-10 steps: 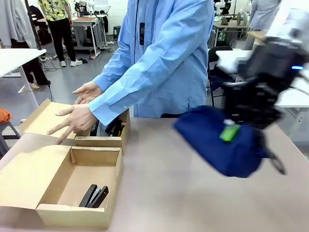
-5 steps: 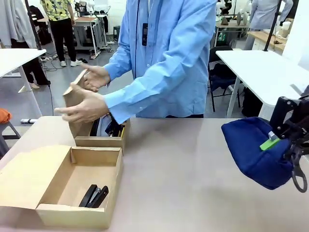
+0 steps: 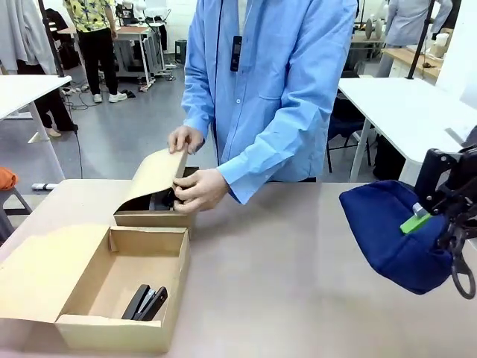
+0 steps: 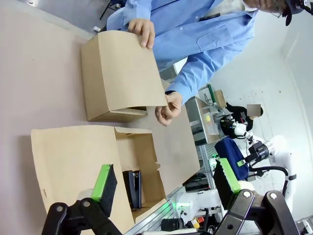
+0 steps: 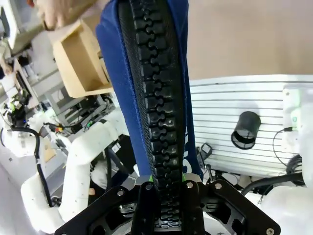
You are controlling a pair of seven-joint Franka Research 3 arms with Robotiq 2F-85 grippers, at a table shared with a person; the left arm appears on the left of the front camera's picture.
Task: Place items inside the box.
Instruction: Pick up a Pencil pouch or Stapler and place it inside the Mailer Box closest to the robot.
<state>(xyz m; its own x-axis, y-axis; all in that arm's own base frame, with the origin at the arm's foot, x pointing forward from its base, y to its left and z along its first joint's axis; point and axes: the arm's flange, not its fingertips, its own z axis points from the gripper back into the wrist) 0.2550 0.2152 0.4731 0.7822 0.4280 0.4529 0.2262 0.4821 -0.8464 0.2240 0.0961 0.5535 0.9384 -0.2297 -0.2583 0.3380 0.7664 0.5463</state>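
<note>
A navy blue zip pencil pouch (image 3: 391, 237) hangs above the table's right side, and my right gripper (image 3: 419, 218) is shut on it. In the right wrist view the pouch (image 5: 151, 93) rises from my right gripper (image 5: 164, 188), its black zip facing the camera. An open cardboard box (image 3: 112, 332) stands at the front left with a black stapler (image 3: 145, 302) in it. My left gripper (image 4: 166, 182) is open and holds nothing, raised high off to the side of that box (image 4: 144, 152).
A second cardboard box (image 3: 153, 218) stands just behind the first. The person's hands (image 3: 195, 190) fold its flap (image 3: 155, 175) down over dark things inside. Bare table lies between the boxes and the pouch.
My right arm swung the pouch from mid-table out to the right, then held still. The person lifted the far box's flap off the table and folded it over the box.
</note>
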